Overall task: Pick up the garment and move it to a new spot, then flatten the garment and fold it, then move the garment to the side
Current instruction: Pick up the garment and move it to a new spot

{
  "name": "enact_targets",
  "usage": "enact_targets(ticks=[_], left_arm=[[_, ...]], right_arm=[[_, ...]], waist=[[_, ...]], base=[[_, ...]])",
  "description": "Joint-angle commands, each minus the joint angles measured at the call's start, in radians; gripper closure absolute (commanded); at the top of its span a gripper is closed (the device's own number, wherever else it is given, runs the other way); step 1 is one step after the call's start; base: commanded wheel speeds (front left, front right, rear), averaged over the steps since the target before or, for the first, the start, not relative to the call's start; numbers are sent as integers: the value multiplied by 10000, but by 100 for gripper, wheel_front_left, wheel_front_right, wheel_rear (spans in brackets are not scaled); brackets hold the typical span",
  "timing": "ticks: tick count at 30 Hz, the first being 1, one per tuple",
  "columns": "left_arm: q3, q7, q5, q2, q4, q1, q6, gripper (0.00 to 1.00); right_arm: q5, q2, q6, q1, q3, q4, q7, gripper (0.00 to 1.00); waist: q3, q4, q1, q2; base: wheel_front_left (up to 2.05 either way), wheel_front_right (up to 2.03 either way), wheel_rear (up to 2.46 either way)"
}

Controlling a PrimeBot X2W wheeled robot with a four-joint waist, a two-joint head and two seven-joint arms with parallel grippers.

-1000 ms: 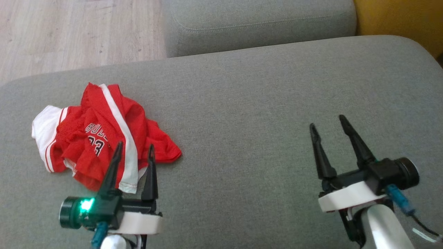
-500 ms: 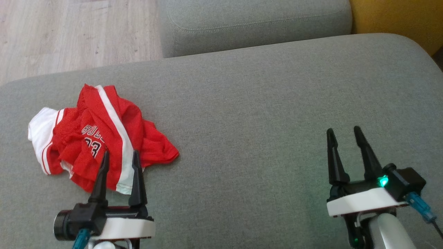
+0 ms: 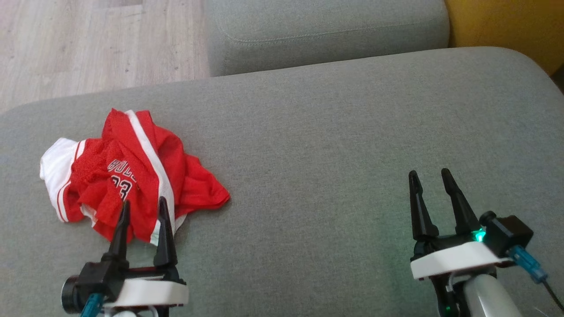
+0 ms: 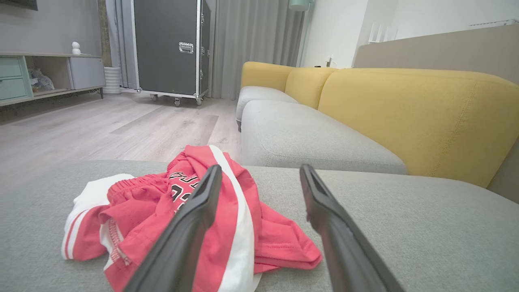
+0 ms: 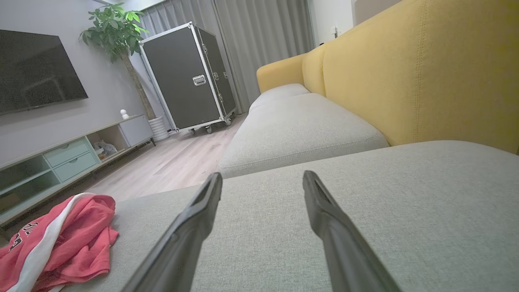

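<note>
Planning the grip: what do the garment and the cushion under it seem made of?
Garment: likely thin red sports mesh with smooth white trim, judging by its pitted weave and limp crumpled folds. Cushion: grey woven upholstery, matte, with a visible coarse grain.

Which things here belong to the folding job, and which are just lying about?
Job: garment, left gripper, right gripper, cushion as work surface.
Lying about: case, TV, plant.

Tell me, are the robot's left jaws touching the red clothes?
Cannot tell. In the head and left wrist views the left jaws overlap the garment, but neither shows contact or a gap.
</note>
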Motion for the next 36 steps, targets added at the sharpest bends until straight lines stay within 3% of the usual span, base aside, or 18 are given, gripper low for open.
enact_targets(ticks=[1,10,27,36], left_arm=[[388,-93,-64,-6,-309,-363,-3,0],[655,-93,-70,-9,-315,-281,-14,0],[1403,-93,194,-10,-282,449,-99,0],[1627,-93,332,-10,-314,663,-208,0]], right_arm=[[9,-54,-7,-442,258,-319,-107,0],[-11,-54,-7,-320,674,-341,-107,0],[259,-54,-7,146,1863,-185,-107,0],[484,-54,-7,288,2177,-243,-107,0]], waist=[[-23,27,0,-1],[-265,625,0,-1],[-992,2717,0,-1],[-1100,3111,0,-1]], base=[[0,0,0],[0,0,0],[0,0,0],[0,0,0]])
